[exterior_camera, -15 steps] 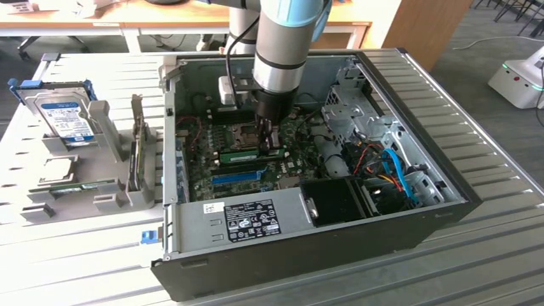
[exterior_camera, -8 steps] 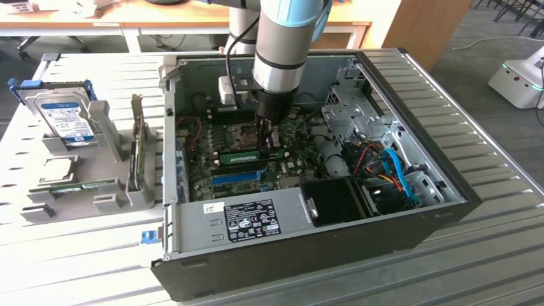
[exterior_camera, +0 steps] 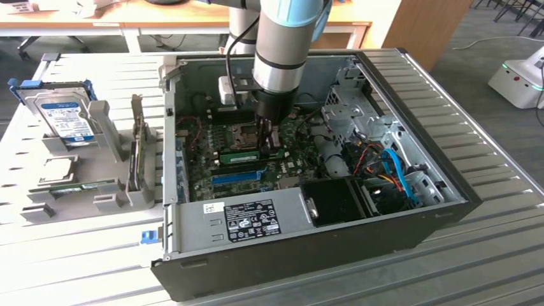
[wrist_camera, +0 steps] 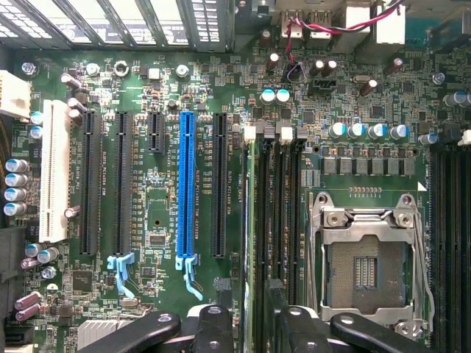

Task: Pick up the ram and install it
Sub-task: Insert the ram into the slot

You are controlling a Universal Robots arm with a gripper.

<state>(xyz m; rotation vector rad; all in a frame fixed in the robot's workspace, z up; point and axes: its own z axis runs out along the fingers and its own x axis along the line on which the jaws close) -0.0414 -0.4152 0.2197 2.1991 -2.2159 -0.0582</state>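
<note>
Pincer [exterior_camera: 273,148] is down inside the open computer case [exterior_camera: 297,258], over the green board [exterior_camera: 293,167]. Its fingers stand apart, gripping nothing. The ram [exterior_camera: 241,155] sits on edge in a slot on that board, reaching from the fingertips toward the exterior view's left. Cannot tell if they touch. Blue slot [exterior_camera: 236,177] lies parallel, near. The case rests on the table [exterior_camera: 485,255].

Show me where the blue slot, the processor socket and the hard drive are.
blue slot [wrist_camera: 187,184], wrist view, middle of its length.
processor socket [wrist_camera: 366,273], wrist view, centre of its pin field.
hard drive [exterior_camera: 71,122], exterior view, on its label.
</note>
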